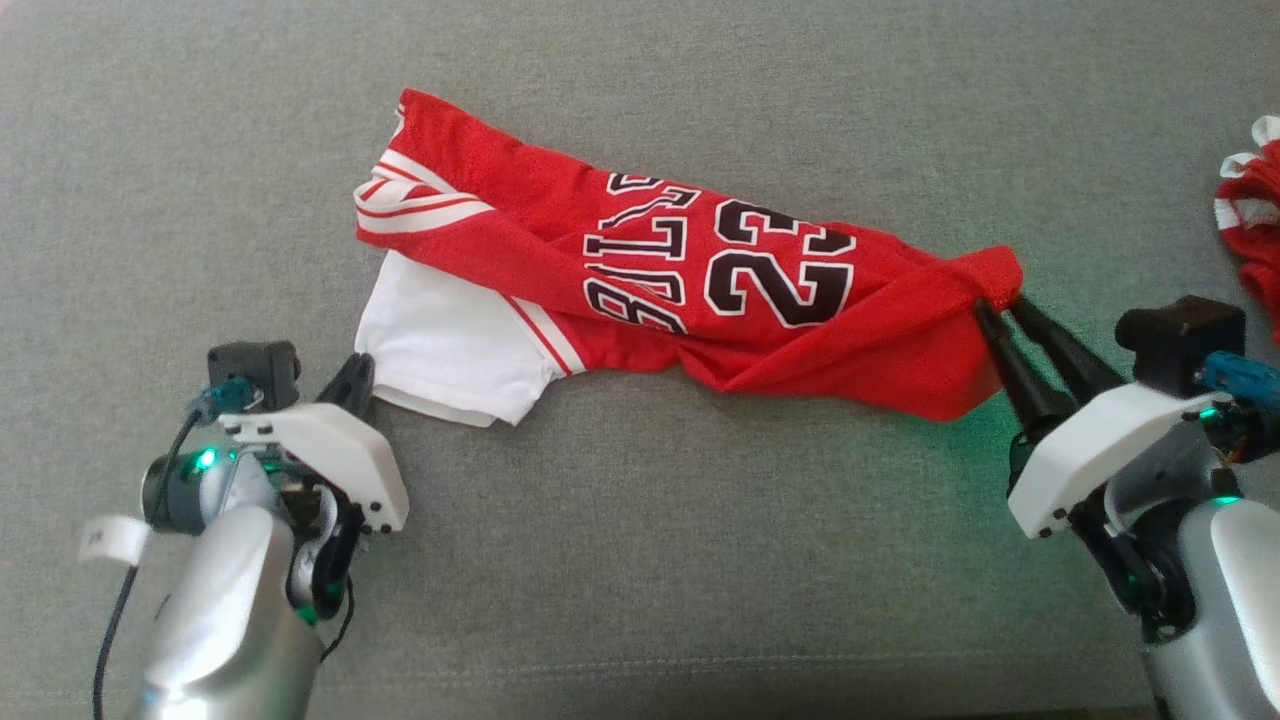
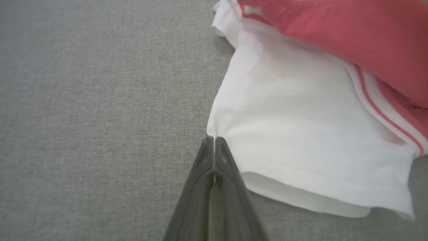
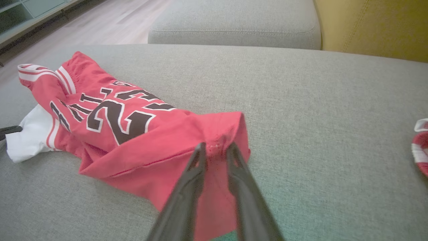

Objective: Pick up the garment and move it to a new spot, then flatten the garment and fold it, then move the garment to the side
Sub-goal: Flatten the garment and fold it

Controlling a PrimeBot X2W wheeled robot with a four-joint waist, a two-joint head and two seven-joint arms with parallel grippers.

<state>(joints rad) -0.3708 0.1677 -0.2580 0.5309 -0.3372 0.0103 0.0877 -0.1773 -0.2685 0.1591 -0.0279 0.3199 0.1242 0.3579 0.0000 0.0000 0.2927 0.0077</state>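
left claw (image 2: 214, 139): pressed together, pinching white sleeve edge of jersey (image 1: 640, 270)
right claw (image 3: 215, 149): part-spread, straddling jersey's red corner
surface: grey sofa cushion (image 1: 640, 560)

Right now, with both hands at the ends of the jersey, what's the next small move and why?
Probably finish closing the right hand on the red corner before any lift. The left hand is already shut on the edge of the white sleeve, while the right fingers only straddle the bunched end of the jersey with a gap between them. Lifting now would likely raise one end alone.

Even daylight, soft shadows, wrist views fairly clear.
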